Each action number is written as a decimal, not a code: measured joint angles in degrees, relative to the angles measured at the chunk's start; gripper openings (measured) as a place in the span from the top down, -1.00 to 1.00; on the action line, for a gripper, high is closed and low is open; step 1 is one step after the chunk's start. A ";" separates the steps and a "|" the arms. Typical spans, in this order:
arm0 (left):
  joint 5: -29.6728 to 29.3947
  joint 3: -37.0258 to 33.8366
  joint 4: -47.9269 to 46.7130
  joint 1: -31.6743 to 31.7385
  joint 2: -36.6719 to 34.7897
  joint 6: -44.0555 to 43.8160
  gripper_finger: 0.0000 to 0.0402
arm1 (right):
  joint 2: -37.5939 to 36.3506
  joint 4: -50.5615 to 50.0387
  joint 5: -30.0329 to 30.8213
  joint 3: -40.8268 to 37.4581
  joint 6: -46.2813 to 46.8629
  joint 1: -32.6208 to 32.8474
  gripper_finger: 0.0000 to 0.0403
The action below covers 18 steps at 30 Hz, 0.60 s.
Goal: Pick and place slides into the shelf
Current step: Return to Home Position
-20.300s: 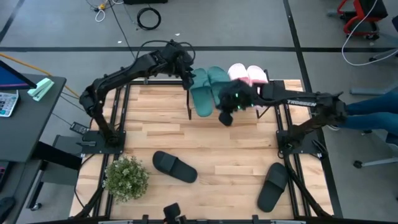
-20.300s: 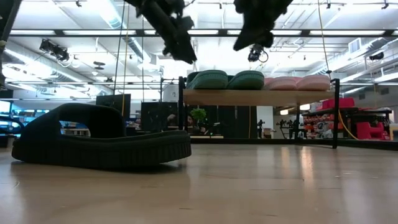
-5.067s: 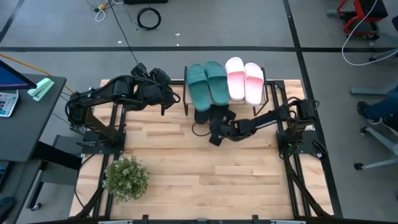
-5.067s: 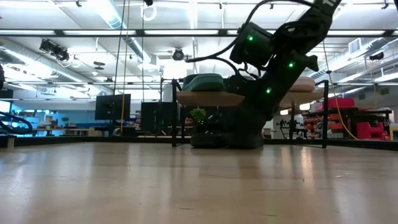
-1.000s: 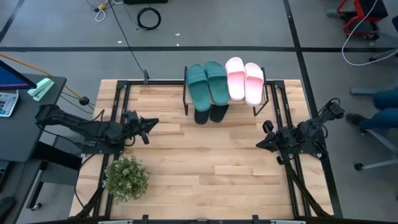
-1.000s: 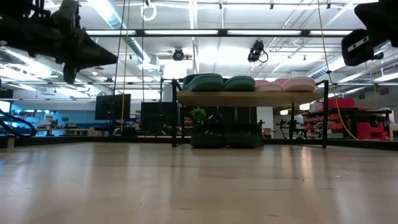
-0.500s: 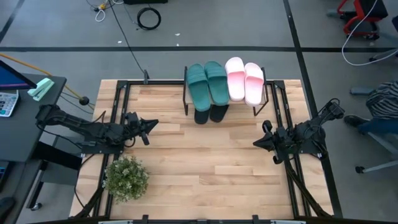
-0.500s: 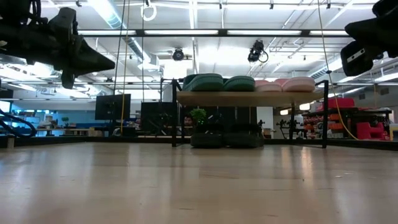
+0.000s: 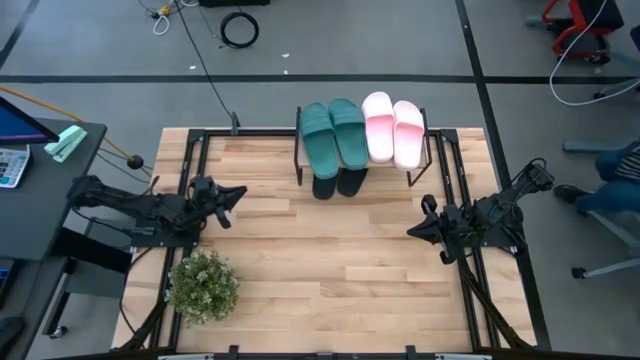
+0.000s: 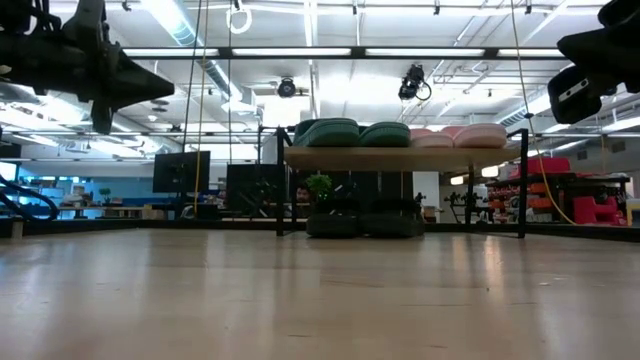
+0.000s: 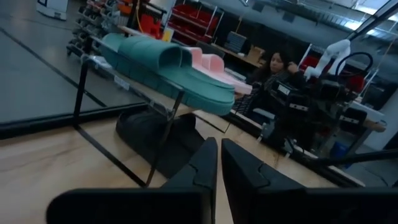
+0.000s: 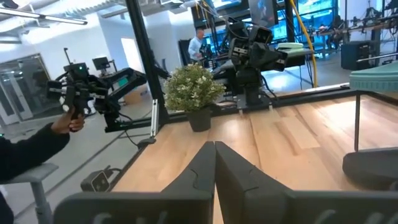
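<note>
Pale wooden planks form the table (image 9: 330, 265), which sits in a wide workshop hall under strip lights. Over one side edge of it hangs the left tool (image 9: 232, 192), raised off the wood, its fingers pressed together on nothing; its own wrist view shows only a thin seam between them. The right tool (image 9: 412, 232) hangs over the opposite edge, facing the left one across the bare middle, its fingers likewise pressed together and empty.

Between the two tools, but well apart from both at the far edge of the table, stands the shelf (image 10: 400, 157). On its plank lie the teal slides (image 9: 334, 137), on the half nearer the left tool, and just beside them the pink slides (image 9: 393, 130), on the half nearer the right tool. The black slides (image 9: 337, 184) rest on the table under the plank, beneath the teal pair, their ends poking out in front.

A potted plant (image 9: 203, 287) stands near the left tool, by the table's near corner. A person (image 9: 612, 172) sits beyond the right tool, off the table.
</note>
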 joint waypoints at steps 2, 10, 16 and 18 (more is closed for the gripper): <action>0.06 0.00 -1.98 0.00 -1.37 -1.35 0.88 | 0.00 -0.02 -0.02 0.00 -0.18 0.00 0.93; 3.42 0.00 -8.02 -0.02 -2.33 -2.31 0.87 | 0.00 -0.09 -0.02 0.00 1.50 0.00 0.93; 3.40 0.00 -15.43 -0.02 -2.33 -6.20 0.82 | 0.00 -0.11 -0.02 0.00 1.50 0.00 0.93; 3.41 0.09 -17.92 -0.02 -2.27 -8.59 0.82 | 0.00 -0.13 -0.01 0.00 1.50 0.00 0.93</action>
